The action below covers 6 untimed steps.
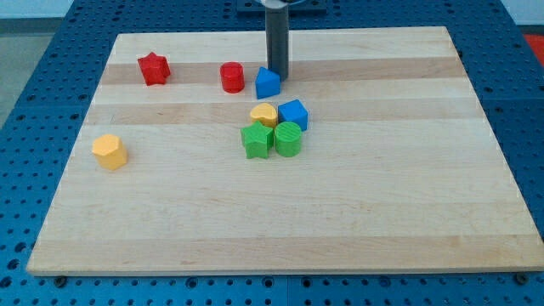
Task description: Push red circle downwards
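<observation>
The red circle (232,77) is a short red cylinder near the view's top, left of centre. My tip (279,78) stands to its right, with a blue block (267,83) between them; the tip touches or nearly touches the blue block's right rear side. The rod rises straight up out of the view's top.
A red star (154,69) lies at the upper left. A yellow hexagon (110,151) sits at the left. Below the tip is a cluster: yellow heart (263,114), blue block (294,114), green star (257,140), green circle (287,138). The wooden board (340,212) lies on a blue pegboard.
</observation>
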### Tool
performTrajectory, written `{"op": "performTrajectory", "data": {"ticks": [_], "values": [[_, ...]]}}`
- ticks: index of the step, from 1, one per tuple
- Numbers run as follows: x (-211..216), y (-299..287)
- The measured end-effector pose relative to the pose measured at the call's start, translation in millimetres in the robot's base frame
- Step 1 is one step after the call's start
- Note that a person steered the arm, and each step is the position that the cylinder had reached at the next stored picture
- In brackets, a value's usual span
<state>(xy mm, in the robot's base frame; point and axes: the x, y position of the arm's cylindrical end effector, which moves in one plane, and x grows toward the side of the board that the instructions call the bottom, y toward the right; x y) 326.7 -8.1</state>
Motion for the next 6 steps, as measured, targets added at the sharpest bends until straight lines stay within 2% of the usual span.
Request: {"op": "performTrajectory", "data": {"ticks": [1, 2, 3, 4, 5, 6], "values": [[18, 6], [5, 9], [-30, -3], [-47, -28], [-38, -69], [-10, -95]]}}
